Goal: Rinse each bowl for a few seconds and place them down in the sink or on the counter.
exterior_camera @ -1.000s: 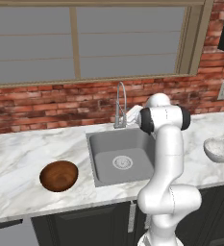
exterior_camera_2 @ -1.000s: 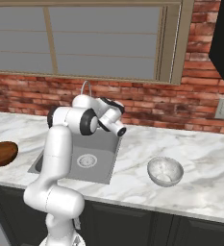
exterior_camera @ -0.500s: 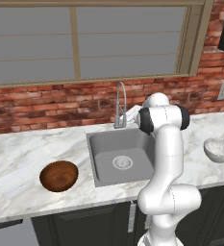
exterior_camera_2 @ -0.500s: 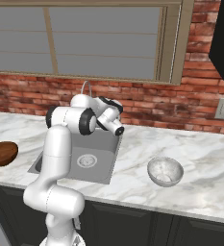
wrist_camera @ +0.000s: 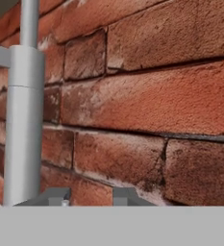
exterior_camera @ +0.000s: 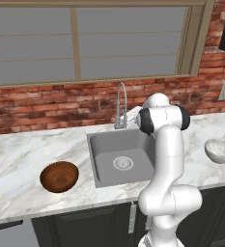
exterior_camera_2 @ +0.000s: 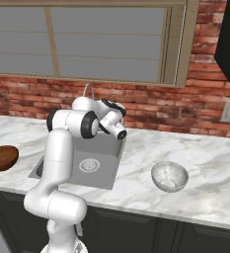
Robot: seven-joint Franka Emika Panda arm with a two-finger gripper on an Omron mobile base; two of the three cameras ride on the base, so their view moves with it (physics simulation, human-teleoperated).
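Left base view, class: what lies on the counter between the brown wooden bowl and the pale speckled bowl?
The sink lies between the brown bowl and the pale bowl, with the robot's arm rising over its right side. The left base view shows this.

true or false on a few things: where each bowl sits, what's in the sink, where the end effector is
1. The brown bowl sits on the counter left of the sink. True.
2. The pale bowl lies inside the sink. False: it rests on the counter to the sink's right.
3. The end effector is near the faucet, facing the brick wall. True.
4. The end effector holds a bowl. False: both bowls rest on the counter.
5. A bowl covers the drain. False: the drain is uncovered.
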